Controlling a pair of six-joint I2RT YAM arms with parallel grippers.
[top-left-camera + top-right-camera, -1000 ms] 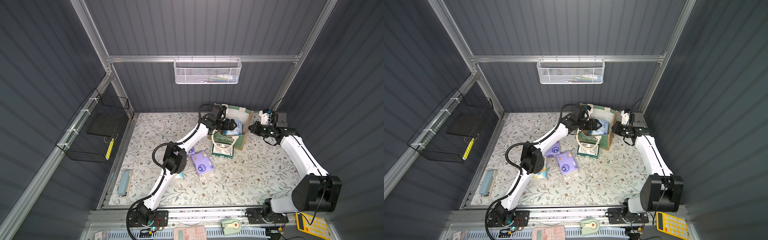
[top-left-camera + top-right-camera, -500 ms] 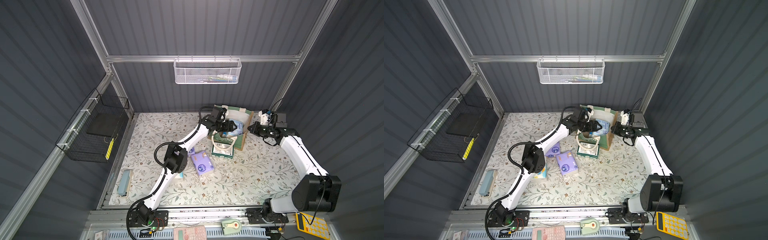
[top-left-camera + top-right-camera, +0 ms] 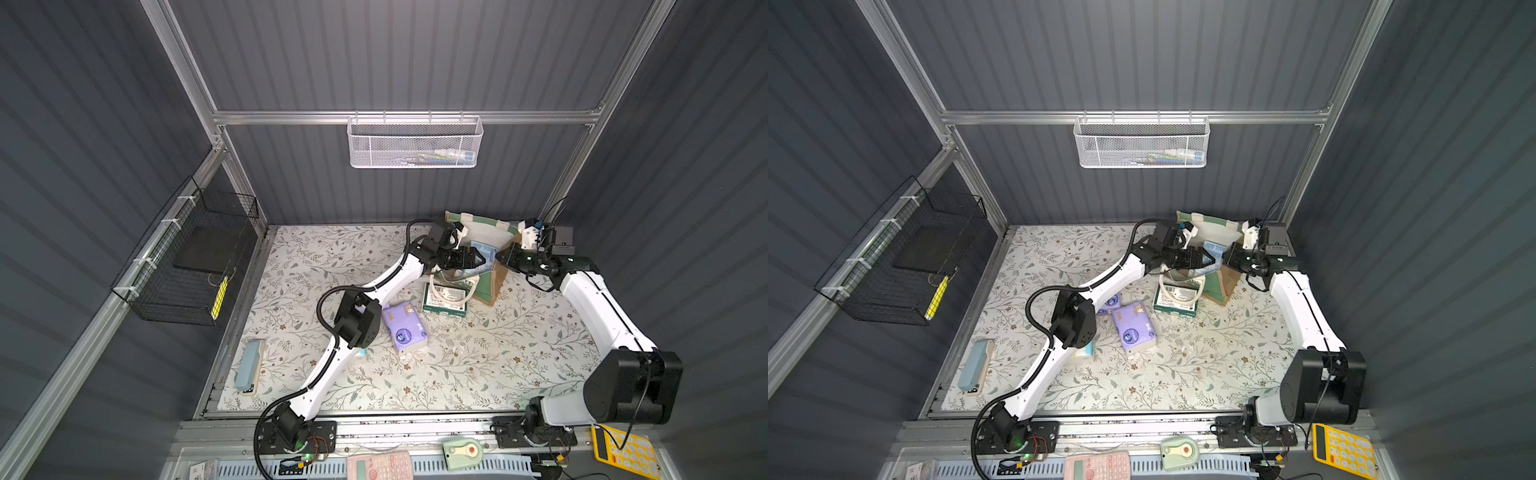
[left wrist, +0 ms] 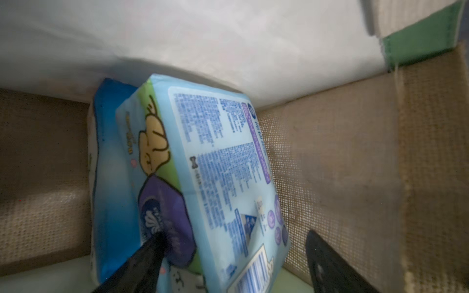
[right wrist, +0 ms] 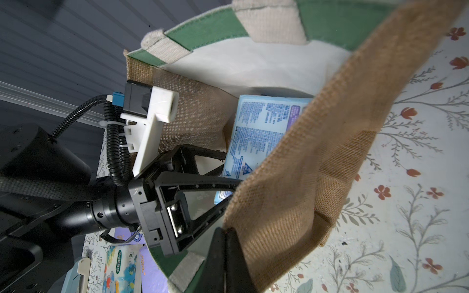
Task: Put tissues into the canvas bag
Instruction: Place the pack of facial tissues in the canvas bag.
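Looking into canvas bag (image 4: pixel 355 152) at back of desk (image 3: pixel 478 374), mouth gaping. Finding light blue tissue pack (image 4: pixel 223 165) leaning on edge against white lining. Also finding second blue pack (image 4: pixel 109 177) tucked behind it, touching. Seeing light blue tissue pack (image 5: pixel 258 126) showing past burlap side in right wrist view too.

Noting left hand (image 4: pixel 234 234) reaching inside bag, standing wide around light blue tissue pack. Seeing one finger (image 4: pixel 144 261) touching purple patch of wrapper and other finger (image 4: pixel 330 263) hanging clear of pack's far edge; not gripping. Noting right hand (image 5: pixel 224 236) pinching burlap rim of bag, closed tight on it.

Moving outward across desk:
- spotting dark green-and-white pack (image 3: pixel 444 297) lying flat just beside bag
- spotting purple pack (image 3: pixel 405 328) lying near elbow of left arm (image 3: pixel 399 278)
- spotting second purple pack (image 3: pixel 1111 303) partly hidden behind that arm
- catching cartoon-printed white pack (image 5: pixel 121 269) at edge of right wrist view

Checking wall containers:
- finding white mesh basket (image 3: pixel 415 145) holding few small items, too small for telling
- finding black wire basket (image 3: pixel 187 257) carrying dark flat slab
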